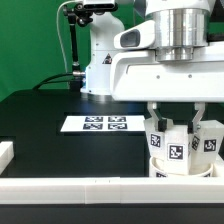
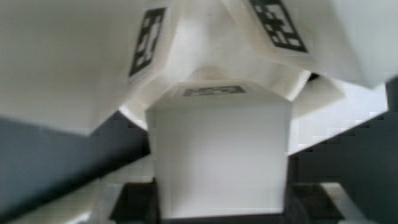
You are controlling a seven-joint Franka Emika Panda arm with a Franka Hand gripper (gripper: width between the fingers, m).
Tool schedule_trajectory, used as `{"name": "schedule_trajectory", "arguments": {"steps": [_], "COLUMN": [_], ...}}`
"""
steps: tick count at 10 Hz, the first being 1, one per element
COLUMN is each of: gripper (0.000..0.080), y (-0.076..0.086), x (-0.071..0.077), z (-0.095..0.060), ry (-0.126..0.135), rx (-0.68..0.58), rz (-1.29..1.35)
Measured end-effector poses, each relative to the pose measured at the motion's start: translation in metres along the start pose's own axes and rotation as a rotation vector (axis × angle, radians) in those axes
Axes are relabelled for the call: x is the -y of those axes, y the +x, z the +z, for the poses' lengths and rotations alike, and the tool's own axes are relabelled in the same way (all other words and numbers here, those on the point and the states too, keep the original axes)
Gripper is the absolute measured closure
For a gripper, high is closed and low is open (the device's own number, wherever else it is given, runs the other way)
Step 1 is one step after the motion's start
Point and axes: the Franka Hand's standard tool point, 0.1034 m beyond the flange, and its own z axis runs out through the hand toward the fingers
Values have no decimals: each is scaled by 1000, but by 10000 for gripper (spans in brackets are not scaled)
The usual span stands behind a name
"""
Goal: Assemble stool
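The stool's round white seat [image 1: 181, 166] lies on the black table near the front border bar, on the exterior view's right. Three tagged white legs stand up from it: one on each side [image 1: 157, 139] [image 1: 208, 141] and one in the middle [image 1: 178, 138]. My gripper [image 1: 178, 118] hangs straight above the seat, closing on the middle leg. In the wrist view this blocky leg [image 2: 217, 130] fills the space between my dark fingers [image 2: 132, 200], and two other tagged legs [image 2: 157, 45] [image 2: 276, 30] slant away beyond it over the seat [image 2: 63, 90].
The marker board [image 1: 100, 123] lies flat on the table in the middle. A long white border bar [image 1: 90, 189] runs along the front edge, another [image 1: 5, 152] along the exterior view's left. The arm's white base [image 1: 98, 60] stands at the back.
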Motion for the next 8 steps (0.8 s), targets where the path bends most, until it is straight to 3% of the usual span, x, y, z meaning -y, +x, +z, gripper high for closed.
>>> {"name": "schedule_trajectory", "arguments": {"steps": [8], "gripper": [523], "y": [-17], "x": [15], "z": [2], "ry": [35], "rx": [53], "rz": [685]}}
